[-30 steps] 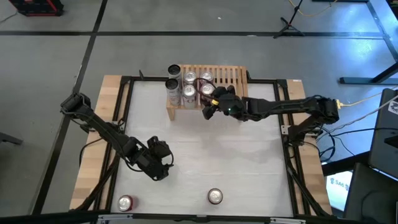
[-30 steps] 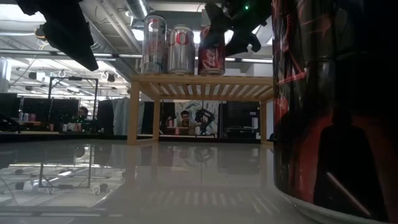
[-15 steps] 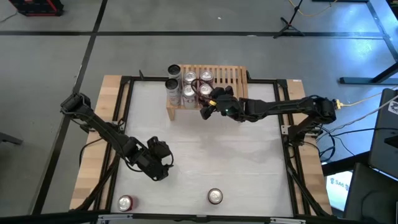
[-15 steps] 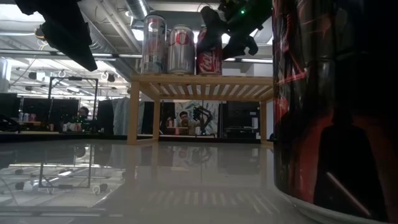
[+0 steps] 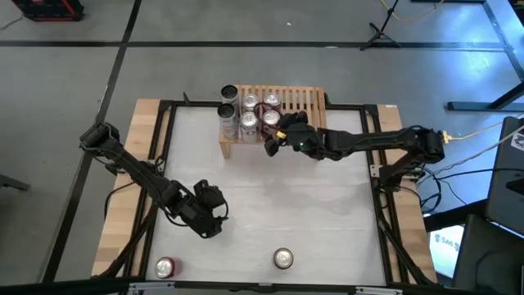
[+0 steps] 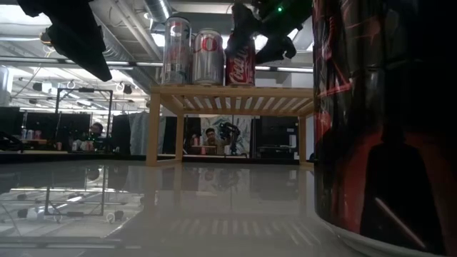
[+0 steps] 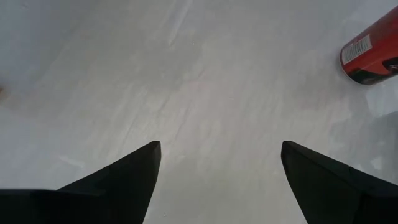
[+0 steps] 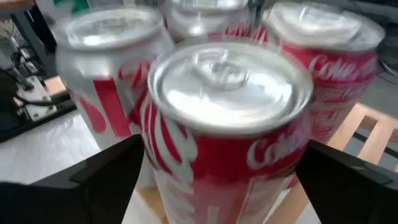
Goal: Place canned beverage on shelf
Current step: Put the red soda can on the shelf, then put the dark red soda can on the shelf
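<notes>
The pale wooden shelf (image 5: 288,105) stands at the table's far side and carries several silver and red cans. My right gripper (image 5: 273,136) is at the shelf's near edge, opening around a red can (image 8: 230,124). That can stands beside a silver can with red print (image 6: 208,58) on the shelf top, as the low view (image 6: 240,69) shows. My left gripper (image 5: 210,215) hangs open and empty over the table's near left part (image 7: 221,180). My right gripper has the red can's side wall (image 8: 155,155) between its two fingers, one on each side below the rim. The fingers slant down from the table's right side. The can is upright, with its bottom (image 6: 240,83) on the shelf's slats.
Two loose cans stand near the table's near edge, a red one (image 5: 165,266) and another (image 5: 283,259). The red one also shows in the left wrist view (image 7: 370,53). A dark can (image 6: 385,121) fills the right of the low view. People sit in the room behind.
My right gripper has opened wider around the red can. The can is upright on the shelf top, next to the silver can.
</notes>
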### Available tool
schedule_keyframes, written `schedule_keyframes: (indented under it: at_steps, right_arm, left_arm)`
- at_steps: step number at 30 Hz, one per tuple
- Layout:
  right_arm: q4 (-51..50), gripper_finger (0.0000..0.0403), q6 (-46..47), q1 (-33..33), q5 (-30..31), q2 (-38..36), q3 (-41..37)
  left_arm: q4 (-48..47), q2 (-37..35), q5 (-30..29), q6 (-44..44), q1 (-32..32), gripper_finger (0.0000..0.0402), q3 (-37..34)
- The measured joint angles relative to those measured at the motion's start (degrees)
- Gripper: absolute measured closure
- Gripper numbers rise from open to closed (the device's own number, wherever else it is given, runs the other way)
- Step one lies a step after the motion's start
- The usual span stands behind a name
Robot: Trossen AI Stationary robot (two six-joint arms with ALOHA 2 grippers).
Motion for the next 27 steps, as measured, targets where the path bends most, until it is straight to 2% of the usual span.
schedule_keyframes:
  at_steps: [9, 12, 14, 20, 24, 27]
  right_arm:
    - [0.4, 0.0011, -2.7, 0.0, -1.0, -5.1, 0.0]
    - [0.4, 0.0011, -4.2, 0.0, -3.2, -7.7, 0.0]
    - [-0.7, 0.0011, -4.4, 0.1, -5.9, -9.9, 0.0]
    - [-8.1, 0.0011, -2.5, 3.6, -20.3, -18.1, 0.0]
    - [-17.4, 0.0011, 2.6, 9.6, -28.0, -22.5, 0.0]
    - [-23.7, 0.0011, 8.0, 16.4, -29.4, -23.6, 0.0]
  left_arm:
    - [0.2, 0.0, 0.0, 0.1, 0.0, 0.0079, 0.0]
    - [1.5, 0.0, -0.2, 0.0, 0.0, 0.0079, 0.0]
    - [2.1, 0.0, -0.2, 0.0, 0.0, 0.0079, 0.0]
    - [3.2, 0.0, 0.7, 0.1, 0.0, 0.0079, 0.0]
    - [6.0, 0.0, 0.4, 1.7, -0.2, 0.0079, 0.0]
    - [9.8, 0.2, 1.0, 3.4, -0.2, 0.0079, 0.0]
